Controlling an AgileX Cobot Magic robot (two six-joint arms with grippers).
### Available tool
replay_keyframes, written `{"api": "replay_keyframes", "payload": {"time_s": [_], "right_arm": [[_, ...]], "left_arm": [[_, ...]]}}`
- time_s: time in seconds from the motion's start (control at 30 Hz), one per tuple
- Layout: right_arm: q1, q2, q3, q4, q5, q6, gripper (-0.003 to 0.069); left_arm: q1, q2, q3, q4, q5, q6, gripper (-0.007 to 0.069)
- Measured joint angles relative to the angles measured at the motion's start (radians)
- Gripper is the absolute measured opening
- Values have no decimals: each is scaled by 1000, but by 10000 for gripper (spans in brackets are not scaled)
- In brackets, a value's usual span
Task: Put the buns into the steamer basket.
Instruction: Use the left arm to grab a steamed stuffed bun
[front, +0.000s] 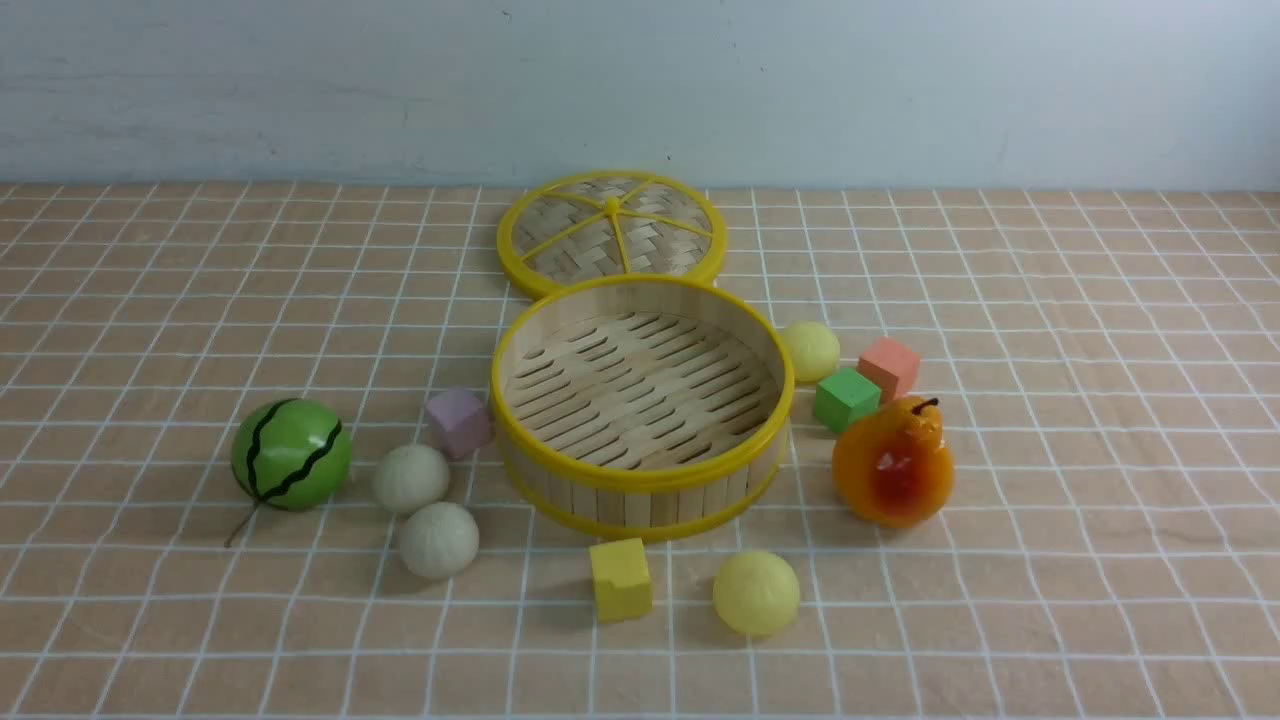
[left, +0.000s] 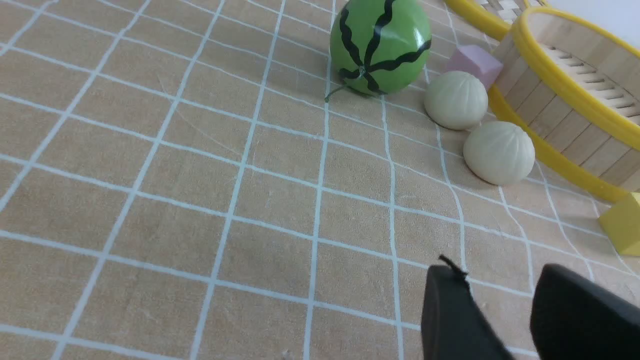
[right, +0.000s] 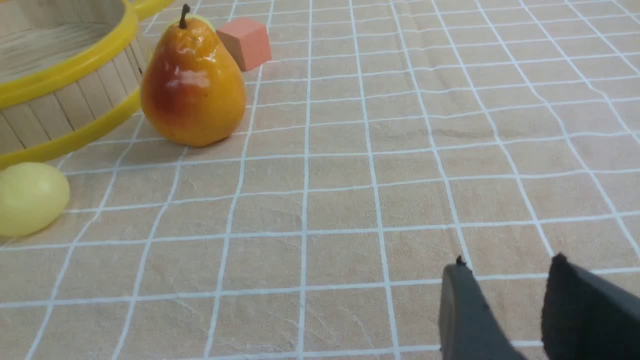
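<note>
- The left gripper (left: 500, 280) hangs low over the cloth, its two dark fingers spread with nothing between them, well apart from the nearest bun.
- Farthest left on the checked tablecloth (front: 150, 350) stands the green melon ball (front: 291, 453), which is no part of the job.
- Just right of it lie the far off-white bun (front: 411, 478) and the near off-white bun (front: 438, 540), close together on the cloth near the basket's left side. A purple cube (front: 457, 422) sits behind them, beside the basket wall.
- In the middle the steamer basket (front: 640, 478) stands upright, its slatted floor bare. Its lid (front: 611, 232) lies flat behind it.
- In front of the basket sit a yellow cube (front: 620, 579) and, to its right, the near yellow bun (front: 756, 592).
- The far yellow bun (front: 810, 350) lies at the basket's right rear, just beside the rim. A green cube (front: 846, 398) and a salmon cube (front: 889, 367) are next to it, and the orange pear (front: 893, 460) stands in front of them.
- The right gripper (right: 505, 270) hovers over the cloth beyond the pear, fingers parted and holding nothing.
- As I judge it, nothing is done yet: none of the four buns is in the basket, so all four picks and placements are left.
</note>
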Motion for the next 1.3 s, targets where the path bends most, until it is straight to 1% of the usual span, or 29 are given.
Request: {"api": "replay_keyframes", "payload": {"time_s": [0.63,0.7,0.73,0.83,0.87,0.93,1.03,1.1,1.17,1.23,1.3], "right_arm": [[0,0,0,0,0,0,239],[0,0,0,0,0,0,239],[0,0,0,0,0,0,239],[0,0,0,0,0,0,239],[0,0,0,0,0,0,239],[0,0,0,0,0,0,239],[0,0,0,0,0,0,239],[0,0,0,0,-1,0,239],[0,0,0,0,-1,0,239],[0,0,0,0,-1,0,239],[0,0,0,0,-1,0,239]], "left_arm": [[0,0,0,-11,-19,-7,238],[0,0,0,-92,-83,-44,238],[0,0,0,-111,-97,-54,238],[0,0,0,-292,-237,-133,238],[0,0,0,-292,-237,-135,238],[0,0,0,-387,-333,-150,238],[0,0,-1,-473,-403,-160,227],[0,0,-12,-488,-394,-161,216],[-8,0,-92,-476,-299,-126,175],[-26,8,-203,-428,-176,-44,136],[-45,67,-333,-379,-24,34,97]]}}
